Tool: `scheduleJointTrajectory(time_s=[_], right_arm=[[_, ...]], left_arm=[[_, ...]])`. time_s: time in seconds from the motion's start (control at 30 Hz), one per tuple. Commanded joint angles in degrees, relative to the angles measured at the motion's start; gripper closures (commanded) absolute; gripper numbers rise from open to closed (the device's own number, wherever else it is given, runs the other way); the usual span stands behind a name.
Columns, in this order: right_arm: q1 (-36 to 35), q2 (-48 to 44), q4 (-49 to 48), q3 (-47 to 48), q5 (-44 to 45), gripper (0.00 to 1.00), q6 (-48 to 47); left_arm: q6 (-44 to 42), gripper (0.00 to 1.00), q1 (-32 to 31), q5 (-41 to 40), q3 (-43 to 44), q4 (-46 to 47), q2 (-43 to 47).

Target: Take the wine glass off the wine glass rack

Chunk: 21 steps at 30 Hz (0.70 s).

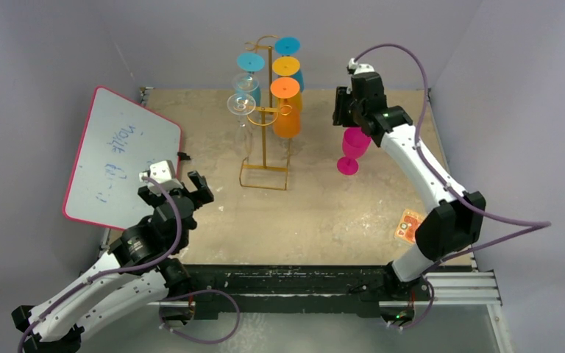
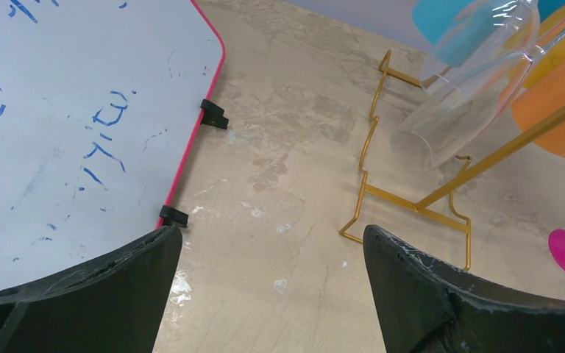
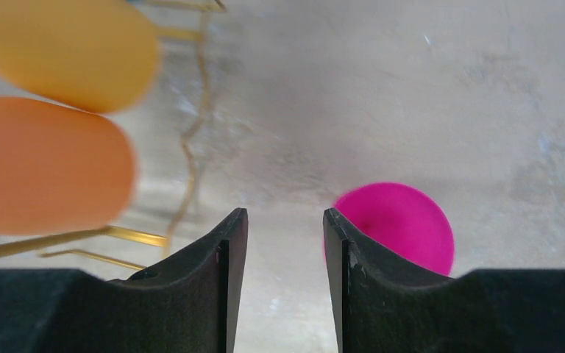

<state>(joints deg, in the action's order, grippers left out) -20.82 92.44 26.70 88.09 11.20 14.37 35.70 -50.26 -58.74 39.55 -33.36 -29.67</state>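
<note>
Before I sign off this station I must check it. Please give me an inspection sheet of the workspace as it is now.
Surface: beige tabletop, worn and stained.
Job's things: gold wine glass rack with blue, orange and clear glasses hanging; pink wine glass upright on the table, right of the rack.
Clutter: whiteboard at the left; orange card near the right arm.
Grippers: left gripper open, empty; right gripper open above the pink wine glass, nothing between its fingers.
Cables: purple cables looping along both arms.
Surroundings: plain grey walls.
</note>
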Motion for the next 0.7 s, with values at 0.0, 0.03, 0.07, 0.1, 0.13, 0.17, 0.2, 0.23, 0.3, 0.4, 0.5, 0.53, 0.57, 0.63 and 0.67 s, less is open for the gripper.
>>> scheduleJointTrajectory(time_s=[0.0,0.03,0.07,0.1,0.13,0.17,0.2,0.23,0.3,0.4,0.5,0.53,0.57,0.63,0.67], right_arm=[[0.0,-4.2,-5.4,5.7,-9.0,0.53,5.7],[0.0,-4.5,-7.1,6.0,-11.4,0.52,7.2],[0.0,-5.0,-8.9,6.2,-14.0,0.51,8.7],[0.0,-5.4,-10.5,6.2,-16.9,0.50,10.0],[0.0,-5.8,-12.8,5.8,-19.2,0.50,10.0],[0.0,-6.3,-15.3,5.1,-21.9,0.50,10.0],[0.0,-6.5,-18.2,4.2,-24.6,0.50,10.0],[0.0,-6.6,-20.7,3.6,-27.4,0.50,10.0],[0.0,-6.0,-24.8,2.9,-32.3,0.44,24.5],[0.0,-4.6,-28.0,3.1,-36.8,0.43,30.6],[0.1,-2.9,-32.5,2.5,-40.9,0.42,35.3],[0.1,-2.3,-33.1,2.6,-41.6,0.42,36.9],[0.1,-1.4,-33.4,2.9,-42.8,0.42,37.7],[0.1,0.3,-32.8,4.4,-43.7,0.42,38.7],[0.1,1.0,-32.3,5.0,-43.8,0.42,39.1]], left_arm=[[-1.5,0.06,0.2,0.1,1.0,1.9,0.2],[-1.5,0.06,0.2,0.2,1.1,1.9,0.2],[-1.6,0.06,0.2,0.1,1.1,1.9,0.2],[-1.6,0.06,0.2,0.0,1.1,2.0,0.2],[-1.6,0.06,0.2,-0.1,1.1,2.0,0.3],[-1.6,0.06,0.2,-0.1,1.0,2.0,0.3],[-1.6,0.06,0.2,-0.1,1.0,1.9,0.4],[-1.6,0.06,0.2,-0.1,1.1,1.9,0.4],[-1.5,0.06,0.2,0.0,1.0,2.1,0.4],[-1.6,0.06,0.2,0.0,1.0,2.1,0.3],[-1.7,0.06,0.2,0.1,1.0,2.2,0.2],[-1.8,0.06,0.2,0.1,1.1,2.1,0.1],[-1.8,0.06,0.2,0.1,1.1,2.1,0.1],[-1.7,0.06,0.2,0.1,1.1,2.0,0.2],[-1.7,0.06,0.2,0.1,1.1,2.0,0.3]])
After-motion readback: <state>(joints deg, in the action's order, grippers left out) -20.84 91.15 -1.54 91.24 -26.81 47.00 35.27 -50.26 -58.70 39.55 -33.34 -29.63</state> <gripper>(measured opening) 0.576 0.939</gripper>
